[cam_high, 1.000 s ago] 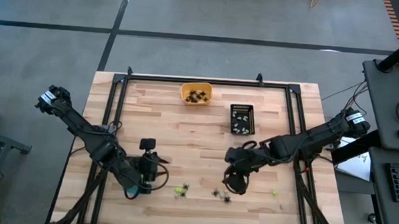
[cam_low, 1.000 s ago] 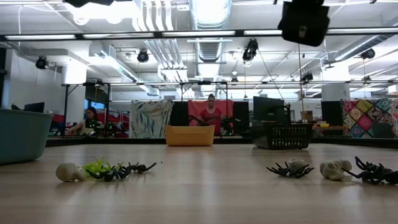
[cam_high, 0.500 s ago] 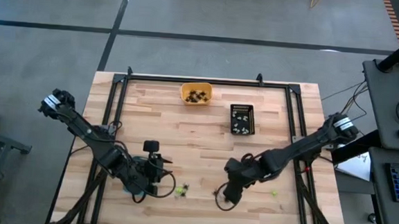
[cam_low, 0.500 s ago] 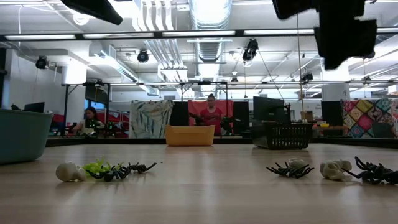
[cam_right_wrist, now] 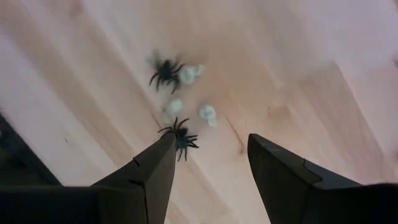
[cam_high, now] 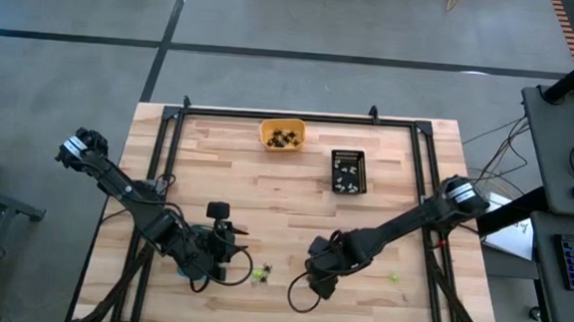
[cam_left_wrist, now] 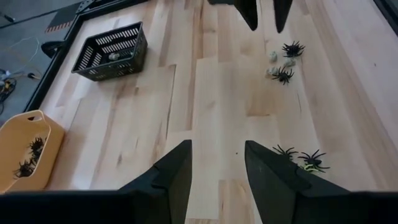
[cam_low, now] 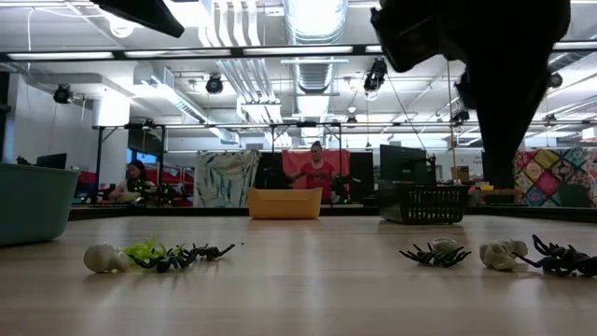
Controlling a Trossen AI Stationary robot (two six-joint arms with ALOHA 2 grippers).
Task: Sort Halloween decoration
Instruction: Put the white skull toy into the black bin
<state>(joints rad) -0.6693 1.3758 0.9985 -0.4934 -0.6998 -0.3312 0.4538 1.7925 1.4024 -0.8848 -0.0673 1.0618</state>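
Observation:
Small Halloween trinkets lie on the wooden table. One cluster of two black spiders (cam_right_wrist: 181, 138) and whitish pieces (cam_right_wrist: 208, 114) sits right beneath my right gripper (cam_right_wrist: 211, 168), which hovers open above it near the table's near edge (cam_high: 312, 280). A second cluster of lime-green and black pieces (cam_high: 260, 272) lies between the two grippers; the left wrist view shows it as spiders (cam_left_wrist: 305, 158). A lone lime piece (cam_high: 394, 278) lies farther right. My left gripper (cam_left_wrist: 217, 168) is open and empty, well above the table's near left (cam_high: 226, 257).
The orange tray (cam_high: 282, 134) with dark spiders and the black basket (cam_high: 347, 171) with whitish pieces stand near the far edge. A blue tray (cam_low: 33, 201) sits near left, mostly under the left arm. People are in the room beyond the table.
My right gripper has moved toward the table's left and near edge and come down over the cluster of spiders and whitish pieces, staying open. My left gripper has barely moved. The trinkets have not moved.

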